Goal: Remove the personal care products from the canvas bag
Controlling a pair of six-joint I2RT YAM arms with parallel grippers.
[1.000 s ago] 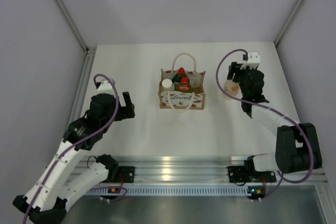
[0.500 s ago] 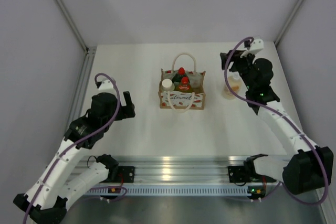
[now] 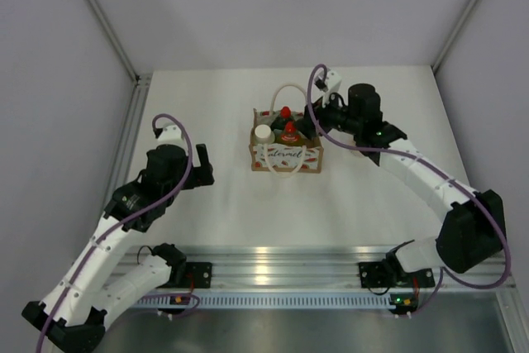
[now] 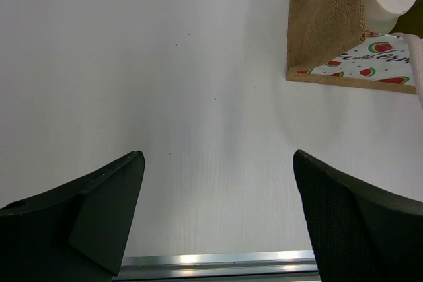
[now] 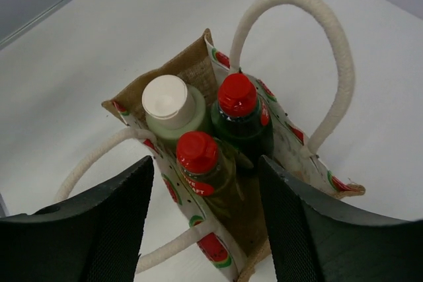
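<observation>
— White bench (image 3: 223, 196) lies under everything, the biggest thing we see. Where do our two arms sit over it?

— Our left arm (image 3: 107, 229) reaches up from 7 o'clock. Its left pincer (image 4: 218, 160) hangs over bare bench at 9 o'clock of the bag, fingers spread wide with nothing between them. Our right arm (image 3: 421, 175) curves in from 5 o'clock, and the right pincer (image 5: 206, 160) hovers above the bag's 1 o'clock corner, only part open and empty.

— And the canvas bag (image 3: 287, 155)?

— We find it upright near the middle of the bench, a little toward 12 o'clock, its lettered front facing 6 o'clock. The far handle (image 5: 324, 44) arches up, and the near handle (image 5: 99, 156) droops over the front.

— Which bottles do we count inside?

— Three that we can see, standing upright and packed close together. The white-lidded pale grey-green cylinder (image 5: 173, 120) is at the bag's 9 o'clock end. The red-capped dark green bottle (image 5: 244, 130) stands at 12 o'clock. The red-capped yellow-green bottle (image 5: 215, 176) is in the middle, against the front wall. In the right wrist view all three show between our part-open fingers, clear of both.
</observation>
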